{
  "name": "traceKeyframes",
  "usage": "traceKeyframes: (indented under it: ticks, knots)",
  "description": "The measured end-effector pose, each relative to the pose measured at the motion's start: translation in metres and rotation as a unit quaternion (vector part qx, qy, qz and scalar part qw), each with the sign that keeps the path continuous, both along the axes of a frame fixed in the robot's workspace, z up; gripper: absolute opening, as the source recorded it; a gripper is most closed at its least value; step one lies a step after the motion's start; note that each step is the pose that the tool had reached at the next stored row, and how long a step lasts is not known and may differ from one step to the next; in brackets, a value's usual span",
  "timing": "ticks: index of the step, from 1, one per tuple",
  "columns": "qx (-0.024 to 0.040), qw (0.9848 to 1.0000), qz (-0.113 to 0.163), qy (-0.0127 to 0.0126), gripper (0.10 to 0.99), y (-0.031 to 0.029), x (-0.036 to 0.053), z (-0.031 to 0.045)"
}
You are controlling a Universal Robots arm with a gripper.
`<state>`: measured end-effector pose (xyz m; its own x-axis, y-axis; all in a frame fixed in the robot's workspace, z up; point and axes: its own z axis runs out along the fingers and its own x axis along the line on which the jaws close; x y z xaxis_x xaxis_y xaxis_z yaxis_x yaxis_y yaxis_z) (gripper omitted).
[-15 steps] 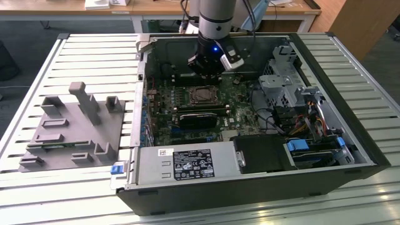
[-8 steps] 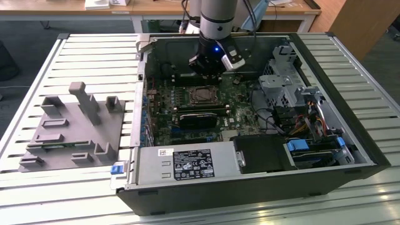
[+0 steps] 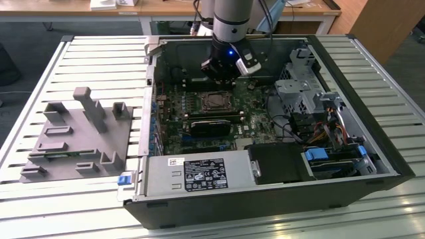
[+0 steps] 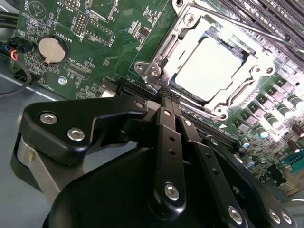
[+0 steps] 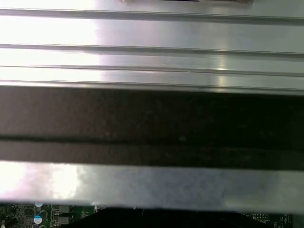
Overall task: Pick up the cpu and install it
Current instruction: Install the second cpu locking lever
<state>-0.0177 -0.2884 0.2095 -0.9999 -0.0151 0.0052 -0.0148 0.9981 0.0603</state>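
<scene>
The cpu (image 4: 212, 67) lies flat in its socket (image 4: 156, 57) on the green motherboard (image 4: 99, 33), its shiny silver top facing up inside the metal frame. In the exterior view the cpu (image 3: 215, 101) sits in the middle of the open computer case (image 3: 371, 144). The gripper (image 4: 167, 95) hangs just beside the socket, apart from the chip, its black fingers (image 4: 165, 118) pressed together with nothing between them. In the exterior view the gripper (image 3: 222, 74) hovers above the board, near the chip. A grey parts stand (image 3: 73, 139) rests on the slatted table (image 3: 99, 55), close beside the case.
</scene>
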Motion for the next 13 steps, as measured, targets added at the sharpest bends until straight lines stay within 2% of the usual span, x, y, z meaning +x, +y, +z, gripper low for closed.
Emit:
traceKeyframes:
  ticks: [9,13]
  knots:
    - [0.0,1.0,0.0,0.0,0.106,-0.0045,0.0005,0.0]
    - [0.0,1.0,0.0,0.0,0.106,-0.0049,0.0005,0.0071]
